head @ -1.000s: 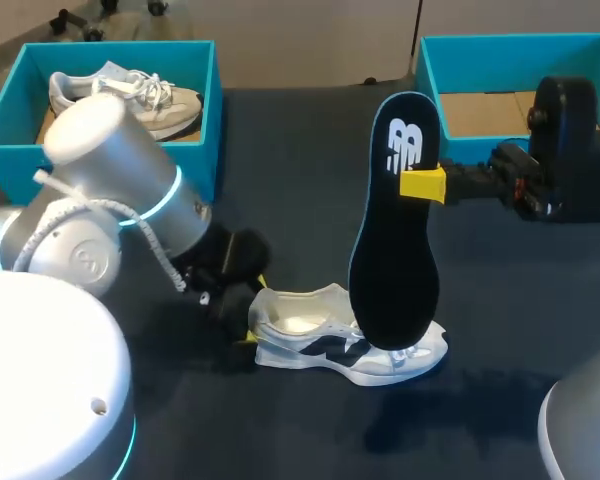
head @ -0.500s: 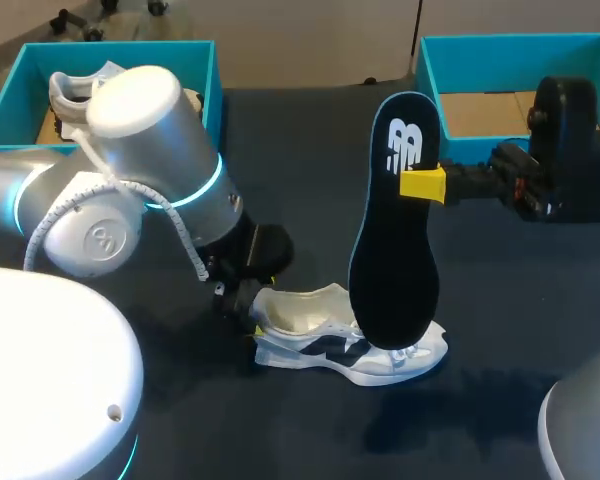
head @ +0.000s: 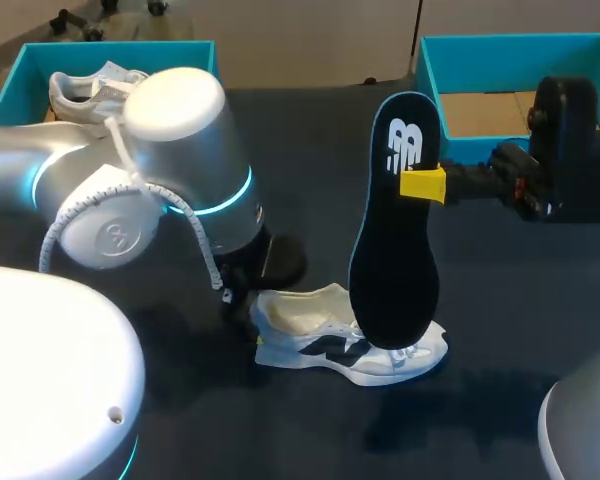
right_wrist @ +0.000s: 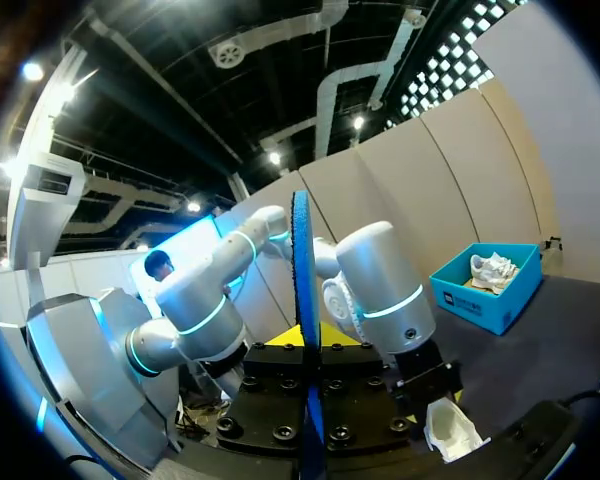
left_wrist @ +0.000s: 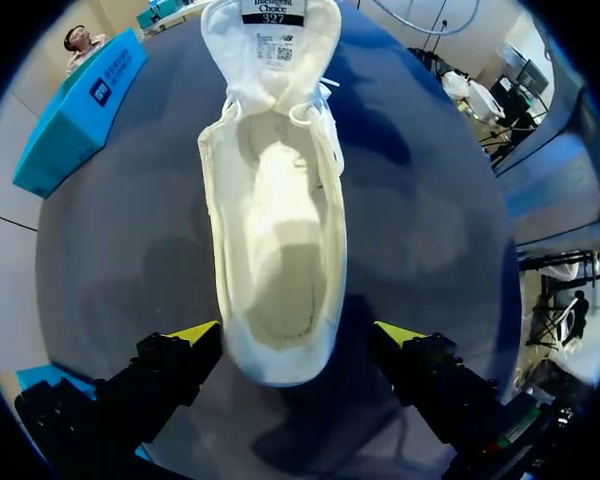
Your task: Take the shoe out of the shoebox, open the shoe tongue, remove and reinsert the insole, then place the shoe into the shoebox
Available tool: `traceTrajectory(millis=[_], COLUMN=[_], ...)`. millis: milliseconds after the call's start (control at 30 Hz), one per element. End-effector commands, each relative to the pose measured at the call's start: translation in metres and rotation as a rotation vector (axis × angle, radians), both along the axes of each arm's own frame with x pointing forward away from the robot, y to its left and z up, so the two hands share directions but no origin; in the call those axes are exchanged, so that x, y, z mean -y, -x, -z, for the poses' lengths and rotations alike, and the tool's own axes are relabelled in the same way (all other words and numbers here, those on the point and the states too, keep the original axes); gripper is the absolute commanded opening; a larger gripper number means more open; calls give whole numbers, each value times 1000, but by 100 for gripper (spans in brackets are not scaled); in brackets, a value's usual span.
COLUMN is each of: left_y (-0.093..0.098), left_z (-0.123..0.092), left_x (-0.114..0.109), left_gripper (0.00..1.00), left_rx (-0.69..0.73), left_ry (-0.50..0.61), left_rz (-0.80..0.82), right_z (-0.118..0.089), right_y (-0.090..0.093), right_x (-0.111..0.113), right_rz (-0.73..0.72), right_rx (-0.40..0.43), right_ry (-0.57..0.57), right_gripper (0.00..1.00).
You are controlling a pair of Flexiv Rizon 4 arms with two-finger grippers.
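My left gripper (left_wrist: 298, 335) gapes wide, its 2 fingers flanking the heel of the shoe (left_wrist: 275, 200). My right gripper (head: 423, 183) pinches the insole (head: 395, 250) upright. The left has swung nearer the shoe; the right has not moved.

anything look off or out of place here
The insole is out of the shoe, held upright over it by the right gripper, so the shoe lies open and bare inside. That fits the task; nothing looks damaged.
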State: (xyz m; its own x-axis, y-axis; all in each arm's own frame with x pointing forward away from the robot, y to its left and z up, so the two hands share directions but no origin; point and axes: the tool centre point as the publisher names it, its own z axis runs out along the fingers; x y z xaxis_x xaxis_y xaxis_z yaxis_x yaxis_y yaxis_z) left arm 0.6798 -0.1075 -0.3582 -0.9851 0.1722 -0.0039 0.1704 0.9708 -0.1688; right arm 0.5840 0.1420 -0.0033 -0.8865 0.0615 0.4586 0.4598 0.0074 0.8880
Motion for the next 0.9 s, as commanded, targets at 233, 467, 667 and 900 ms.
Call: traceTrajectory(millis=[233, 467, 667, 900], left_y=[-8, -23, -30, -35], left_z=[-31, -37, -28, -12], left_x=[19, 45, 67, 84], left_gripper=[100, 100, 100, 100], left_rx=[13, 30, 47, 66], left_ry=[0, 16, 13, 13], left_rz=[19, 5, 6, 0], right_z=[1, 1, 1, 1], right_y=[-1, -1, -1, -1], right_x=[-3, -3, -3, -3], right_rz=[0, 0, 0, 0], right_rx=[-2, -2, -2, -2], right_ry=[1, 1, 1, 1], right_gripper=[0, 0, 0, 0])
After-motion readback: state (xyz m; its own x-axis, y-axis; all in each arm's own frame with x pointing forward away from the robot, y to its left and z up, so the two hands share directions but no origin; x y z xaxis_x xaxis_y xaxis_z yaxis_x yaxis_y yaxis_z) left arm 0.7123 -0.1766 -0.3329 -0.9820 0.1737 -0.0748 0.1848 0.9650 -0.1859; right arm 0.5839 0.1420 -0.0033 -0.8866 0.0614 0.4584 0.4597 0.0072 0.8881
